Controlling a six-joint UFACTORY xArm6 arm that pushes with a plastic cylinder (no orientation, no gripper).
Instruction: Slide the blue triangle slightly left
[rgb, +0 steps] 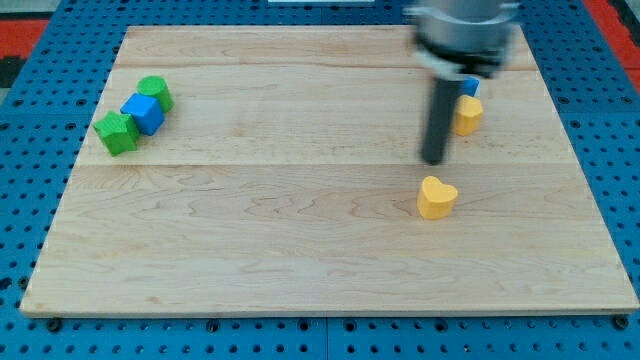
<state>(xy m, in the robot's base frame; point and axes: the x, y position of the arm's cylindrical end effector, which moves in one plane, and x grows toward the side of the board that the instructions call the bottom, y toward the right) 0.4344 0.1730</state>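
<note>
The blue triangle (470, 87) shows only as a small blue corner at the view's upper right, mostly hidden behind the arm's dark head. It sits just above a yellow block (467, 116). My tip (434, 160) is on the board, left of and below both of them. It stands apart from them. A yellow heart (437, 198) lies just below my tip.
At the view's left, a blue cube (143, 113) lies between a green round block (155, 92) above it and a green block (116, 133) below it. The wooden board (300, 250) rests on a blue perforated table.
</note>
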